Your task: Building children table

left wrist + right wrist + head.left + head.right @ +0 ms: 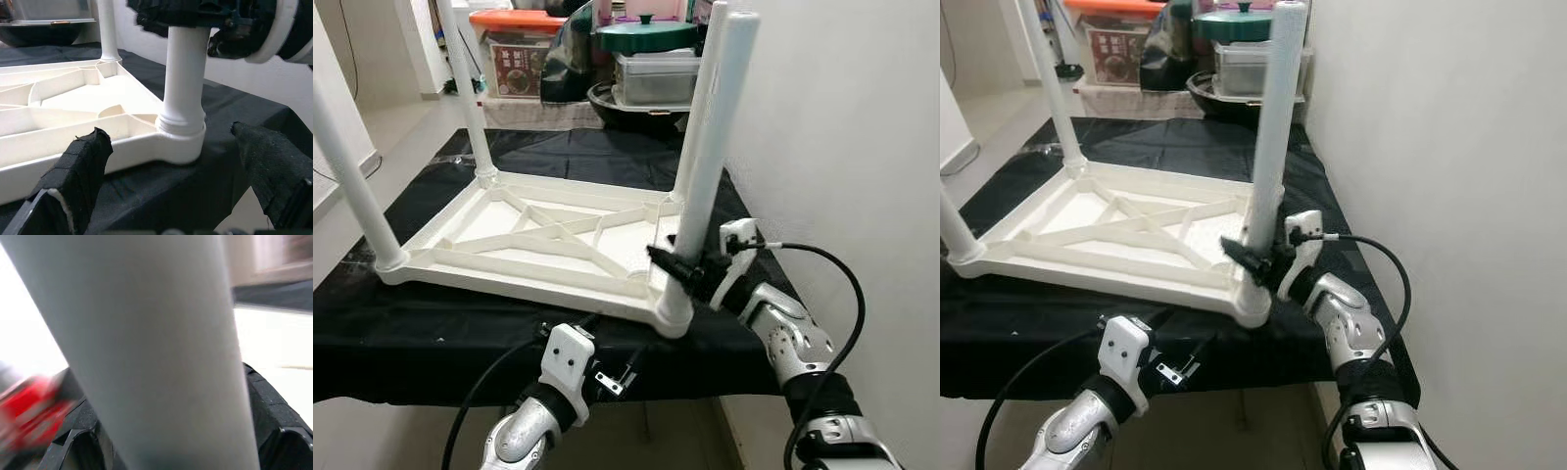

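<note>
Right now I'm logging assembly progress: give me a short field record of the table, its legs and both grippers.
work surface: black cloth-covered bench
table: white plastic children's tabletop, upside down, ribs showing
legs: four white tubes upright in corner sockets
near-right white leg: seated in its socket
right gripper: shut on near-right white leg, low, above the socket
left gripper: open, facing that corner, touching nothing
</note>
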Tool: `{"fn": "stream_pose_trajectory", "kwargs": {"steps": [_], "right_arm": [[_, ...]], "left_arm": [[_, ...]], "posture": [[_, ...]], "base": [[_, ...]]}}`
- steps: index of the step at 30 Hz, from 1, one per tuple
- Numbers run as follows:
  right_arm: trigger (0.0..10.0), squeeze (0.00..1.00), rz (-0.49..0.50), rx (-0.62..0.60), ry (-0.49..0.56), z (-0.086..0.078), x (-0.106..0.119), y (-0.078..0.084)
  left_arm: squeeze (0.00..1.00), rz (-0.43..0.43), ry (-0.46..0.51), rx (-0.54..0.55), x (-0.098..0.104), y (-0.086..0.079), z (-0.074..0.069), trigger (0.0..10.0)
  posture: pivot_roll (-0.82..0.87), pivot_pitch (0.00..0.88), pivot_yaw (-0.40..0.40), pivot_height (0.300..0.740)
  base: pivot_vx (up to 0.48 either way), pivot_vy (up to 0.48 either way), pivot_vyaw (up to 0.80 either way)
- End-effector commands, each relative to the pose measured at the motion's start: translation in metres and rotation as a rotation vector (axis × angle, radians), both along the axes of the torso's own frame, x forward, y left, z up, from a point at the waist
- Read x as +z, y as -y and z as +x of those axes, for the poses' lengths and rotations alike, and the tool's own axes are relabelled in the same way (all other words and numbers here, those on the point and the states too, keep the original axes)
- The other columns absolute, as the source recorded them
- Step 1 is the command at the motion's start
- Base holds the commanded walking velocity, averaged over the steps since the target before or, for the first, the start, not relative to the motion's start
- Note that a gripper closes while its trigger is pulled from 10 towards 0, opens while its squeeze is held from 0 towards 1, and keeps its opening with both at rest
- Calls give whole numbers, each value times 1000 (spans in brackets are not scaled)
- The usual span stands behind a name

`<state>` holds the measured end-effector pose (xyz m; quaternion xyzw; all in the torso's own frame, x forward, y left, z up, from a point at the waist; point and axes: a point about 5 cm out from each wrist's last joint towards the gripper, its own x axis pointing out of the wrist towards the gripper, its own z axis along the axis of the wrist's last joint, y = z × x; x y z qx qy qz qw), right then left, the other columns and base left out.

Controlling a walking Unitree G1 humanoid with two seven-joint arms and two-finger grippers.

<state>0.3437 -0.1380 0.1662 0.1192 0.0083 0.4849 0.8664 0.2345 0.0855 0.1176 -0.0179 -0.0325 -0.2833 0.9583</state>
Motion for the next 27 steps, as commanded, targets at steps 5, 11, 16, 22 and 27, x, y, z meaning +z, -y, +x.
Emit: {"fn": "stream_pose_trajectory", "kwargs": {"steps": [5, 11, 16, 22, 27], "right_arm": [[10000, 0, -58, 347, 0, -8, 0, -28], [0, 0, -126, 282, 1, 0, -5, -32], [0, 0, -220, 31, 41, 13, -15, -30], [0, 0, -95, -399, -5, 30, -9, -15], [0, 0, -50, -767, -72, 37, -11, 3]], "left_arm": [[0, 6, -13, -3, -4, 0, -1, 10000], [0, 5, -13, -2, -4, 0, -1, 10000], [0, -1, -12, 1, -3, 2, 0, 10000], [0, -1, -14, -5, -3, 1, -1, 10000], [0, 1, -15, -6, -3, 0, 0, 10000]], "posture": [[80, 0, -70, 740], [73, 0, -75, 740], [58, 0, -69, 740], [45, 0, -57, 740], [40, 6, -53, 740]], "base": [[0, 0, 0], [0, 0, 0], [0, 0, 0], [0, 0, 0], [0, 0, 0]]}}
